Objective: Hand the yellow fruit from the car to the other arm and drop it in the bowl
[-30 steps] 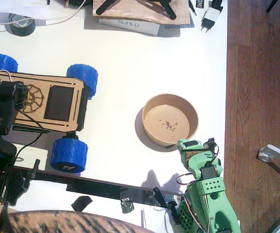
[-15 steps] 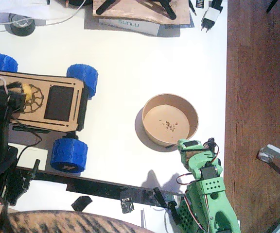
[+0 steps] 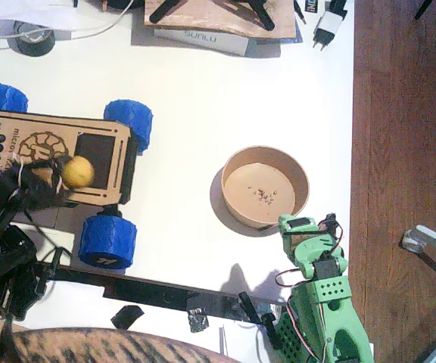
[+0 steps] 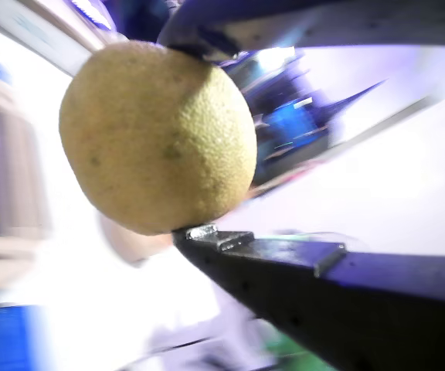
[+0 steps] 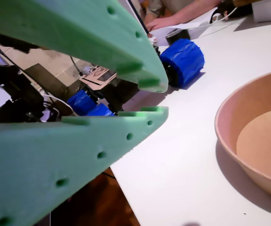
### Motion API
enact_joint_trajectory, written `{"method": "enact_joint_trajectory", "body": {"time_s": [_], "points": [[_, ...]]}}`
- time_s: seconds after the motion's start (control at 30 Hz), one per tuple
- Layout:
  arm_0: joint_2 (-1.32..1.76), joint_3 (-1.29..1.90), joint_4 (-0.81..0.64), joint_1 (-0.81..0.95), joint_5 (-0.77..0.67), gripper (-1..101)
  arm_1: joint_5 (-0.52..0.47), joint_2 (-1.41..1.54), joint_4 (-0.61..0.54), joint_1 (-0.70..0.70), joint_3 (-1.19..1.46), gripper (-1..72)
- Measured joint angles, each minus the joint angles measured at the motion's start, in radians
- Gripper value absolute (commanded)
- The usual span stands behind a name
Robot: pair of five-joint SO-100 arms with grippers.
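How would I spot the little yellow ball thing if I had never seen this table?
Find the flat light-wood toy car with chunky blue wheels at the table's left side. Just over its black panel, the black arm's tool grips a small round dull-yellow fruit with pebbly skin. It is the only yellow thing here, far smaller than the round tan paper bowl.
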Motion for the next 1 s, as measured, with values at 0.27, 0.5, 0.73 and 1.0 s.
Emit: {"method": "enact_joint_trajectory", "body": {"time_s": [0.27, 0.5, 0.73, 1.0], "points": [[0.003, 0.181, -0.275, 0.249, -0.175, 0, -0.014, 0.0, 0.0, 0.008, -0.025, 0.1], [0.055, 0.457, -0.594, 0.446, -0.35, 0, -0.196, 0.0, -0.006, -0.141, -0.078, -0.1], [0.11, 0.857, -1.06, 0.598, -0.517, 0, -0.538, 0.0, -0.037, -0.334, -0.13, -0.1], [0.066, 0.931, -1.308, 0.626, -0.649, 0, -0.821, 0.035, -0.092, -0.499, -0.15, -0.1]]}}
